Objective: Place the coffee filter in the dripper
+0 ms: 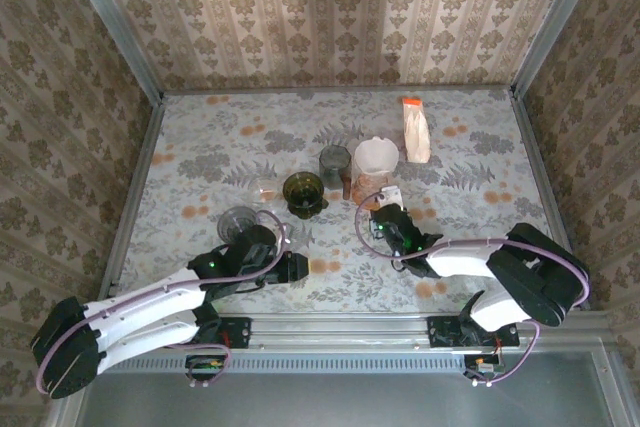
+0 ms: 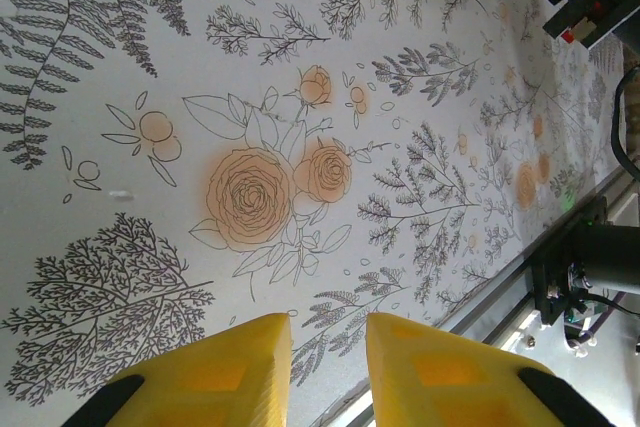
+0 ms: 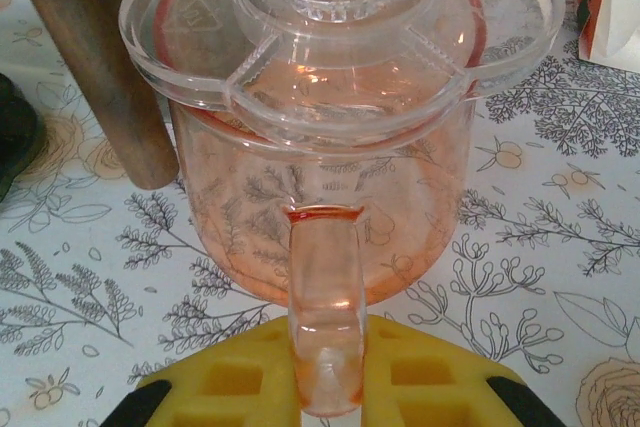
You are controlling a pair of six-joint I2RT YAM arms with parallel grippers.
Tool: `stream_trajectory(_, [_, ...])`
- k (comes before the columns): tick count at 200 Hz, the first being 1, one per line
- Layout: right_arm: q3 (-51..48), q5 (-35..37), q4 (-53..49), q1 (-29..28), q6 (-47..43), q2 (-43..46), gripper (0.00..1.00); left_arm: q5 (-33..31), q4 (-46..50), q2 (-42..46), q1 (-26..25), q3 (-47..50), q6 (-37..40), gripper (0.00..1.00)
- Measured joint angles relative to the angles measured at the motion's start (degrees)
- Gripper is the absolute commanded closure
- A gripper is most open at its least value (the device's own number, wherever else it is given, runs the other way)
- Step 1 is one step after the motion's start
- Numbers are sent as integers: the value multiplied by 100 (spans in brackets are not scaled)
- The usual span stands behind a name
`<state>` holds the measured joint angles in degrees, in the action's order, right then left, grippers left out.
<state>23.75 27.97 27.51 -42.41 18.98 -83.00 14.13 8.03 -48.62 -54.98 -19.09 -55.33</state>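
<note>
We had right fingers [image 3: 230, 382] clamped on the server handle [image 3: 325, 297]; left fingers [image 2: 225, 372] parted, empty. We judged: hold dripper [image 3: 340, 37] level, left should fetch filter pack [image 1: 415, 129] at 1 o'clock.

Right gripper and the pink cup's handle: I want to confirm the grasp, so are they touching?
Touching. In the right wrist view the handle runs between the right gripper's yellow fingers, both pressed against it.

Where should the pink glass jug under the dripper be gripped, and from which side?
Take the pink glass jug by its upright handle, from the near side, with the right gripper. The handle juts toward that arm and fits between the jaws; the body is wide and round.
</note>
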Motion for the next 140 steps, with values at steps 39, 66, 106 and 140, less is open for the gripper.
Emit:
stream_trajectory(39, [109, -15, 15, 184, 0, -122, 79, -2, 13, 15, 37, 0, 0, 71])
stream_trajectory(66, [136, -109, 2, 291, -57, -184, 72, -2, 15, 15, 42, 0, 0, 72])
stream_trajectory(106, [136, -299, -107, 317, -116, -299, 60, -2, 22, 15, 70, 0, 0, 71])
stream_trajectory(140, [90, -343, -107, 315, -92, -238, 46, -2, 33, 15, 72, 0, 0, 71])
